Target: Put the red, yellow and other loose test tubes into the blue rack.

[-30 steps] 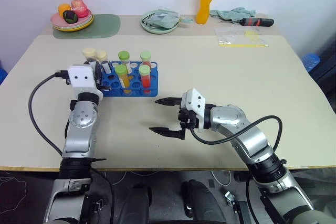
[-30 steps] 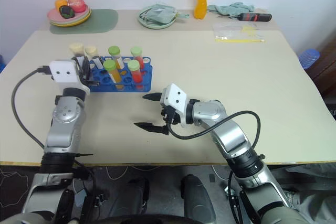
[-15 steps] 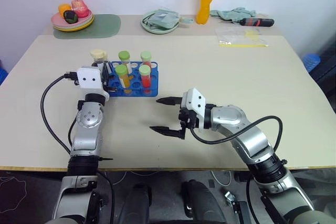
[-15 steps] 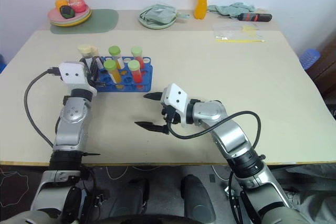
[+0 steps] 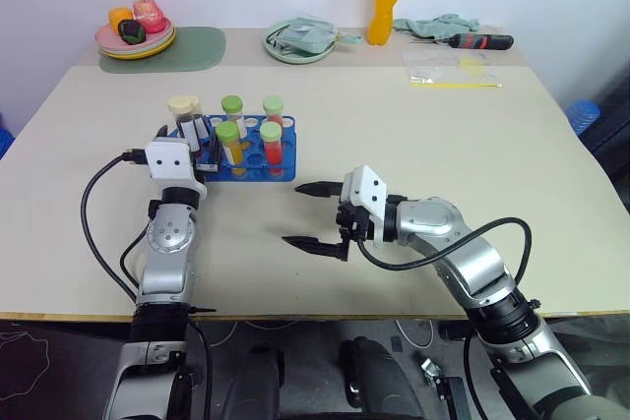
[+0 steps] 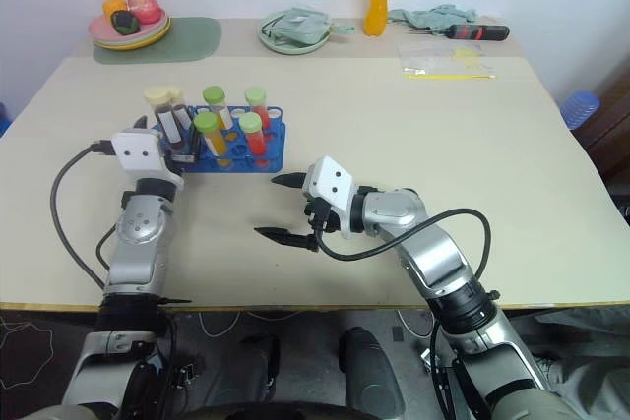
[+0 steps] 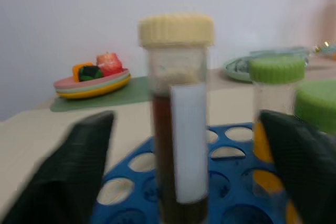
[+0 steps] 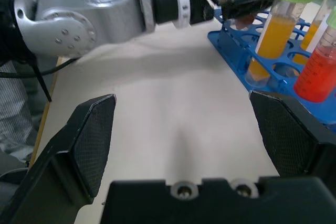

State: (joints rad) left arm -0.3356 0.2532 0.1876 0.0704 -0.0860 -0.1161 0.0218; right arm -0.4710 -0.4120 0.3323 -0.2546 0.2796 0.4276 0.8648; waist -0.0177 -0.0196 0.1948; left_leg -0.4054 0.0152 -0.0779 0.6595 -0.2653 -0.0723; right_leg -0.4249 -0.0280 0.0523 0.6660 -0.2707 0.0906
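- At the near-left corner of the blue rack (image 5: 241,150), left gripper (image 7: 184,166) just let go, fingers now spread wide on either side of the brown tube (image 7: 177,124) with the cream cap.
- Was clamped shut a second ago, hand hardly shifted since.
- Tube standing upright in a hole on its own, clear gaps to both fingers, so that one looks done.
- Four green-capped tubes (image 5: 230,141) upright in the rack too, yellow and red; no stray tubes spotted on the table (image 5: 413,154).
- Right gripper (image 5: 317,215) parked open over bare table, right of the rack, holding nothing, hasn't budged.
- Probably just back the left hand away without knocking the tube.
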